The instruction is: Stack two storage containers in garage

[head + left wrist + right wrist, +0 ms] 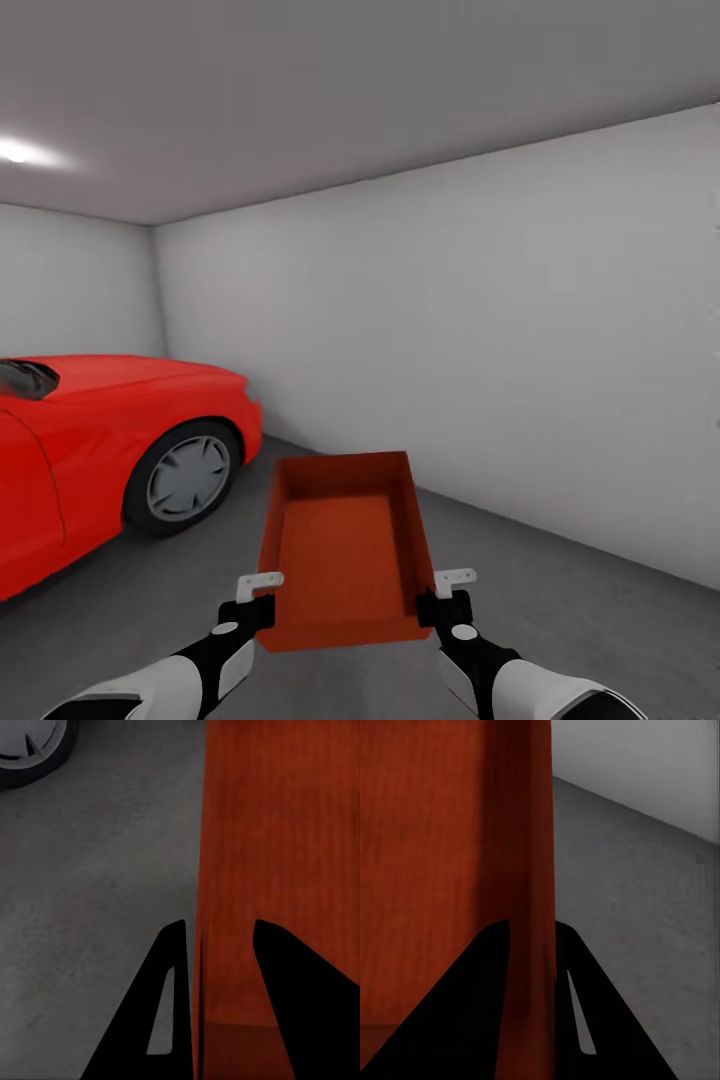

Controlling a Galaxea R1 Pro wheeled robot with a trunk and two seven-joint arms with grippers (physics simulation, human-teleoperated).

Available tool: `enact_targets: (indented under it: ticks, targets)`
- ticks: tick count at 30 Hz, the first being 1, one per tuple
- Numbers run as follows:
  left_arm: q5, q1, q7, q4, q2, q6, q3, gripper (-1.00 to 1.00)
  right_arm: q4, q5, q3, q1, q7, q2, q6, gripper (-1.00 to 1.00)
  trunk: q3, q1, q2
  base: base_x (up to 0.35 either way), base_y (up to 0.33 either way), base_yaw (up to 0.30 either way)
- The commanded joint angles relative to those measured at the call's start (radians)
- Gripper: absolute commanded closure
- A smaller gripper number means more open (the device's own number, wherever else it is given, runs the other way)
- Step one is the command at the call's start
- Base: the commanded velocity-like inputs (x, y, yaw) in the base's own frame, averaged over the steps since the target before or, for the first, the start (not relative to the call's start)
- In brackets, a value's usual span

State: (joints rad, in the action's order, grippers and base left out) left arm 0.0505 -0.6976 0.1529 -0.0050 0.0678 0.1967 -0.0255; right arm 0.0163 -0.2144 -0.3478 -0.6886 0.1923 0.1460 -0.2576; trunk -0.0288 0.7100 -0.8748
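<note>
You're holding one container (345,545) above garage floor (560,570) w/ both grippers, L (258,592) & R (447,590), fingers pinching its side walls; setting down and 2nd bin pending.

Even, soft render; ceiling glare spot (15,152) upper left; faint shadow under car (100,450); wrist views perhaps slightly blurred.

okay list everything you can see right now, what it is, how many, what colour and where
storage container: one, orange-red, open-topped, held up between both grippers over the floor, nothing inside it
car: one, red, at the left, front wheel showing
floor: one, dark grey, under everything
walls: pale grey, ahead and at the right
ceiling light: one, white, upper left
left gripper: one, black, closed on the container's left wall
right gripper: one, black, closed on its right wall
</note>
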Motion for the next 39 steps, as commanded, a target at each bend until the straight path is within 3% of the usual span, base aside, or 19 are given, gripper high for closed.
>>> enact_targets:
  ticks: [1,39]
  targets:
    - [0.019,0.0,0.004,0.0,0.0,0.006,-0.01,1.0,0.005,0.004,0.052,-0.002,-0.016,0.004,0.0,1.0,-0.002,0.001,-0.001,0.28,0.262,-0.277]
    - [0.019,0.0,0.004,0.0,0.0,0.007,-0.01,1.0,0.005,0.004,0.052,-0.002,-0.016,0.004,0.0,1.0,-0.002,0.001,-0.001,0.28,0.262,-0.278]
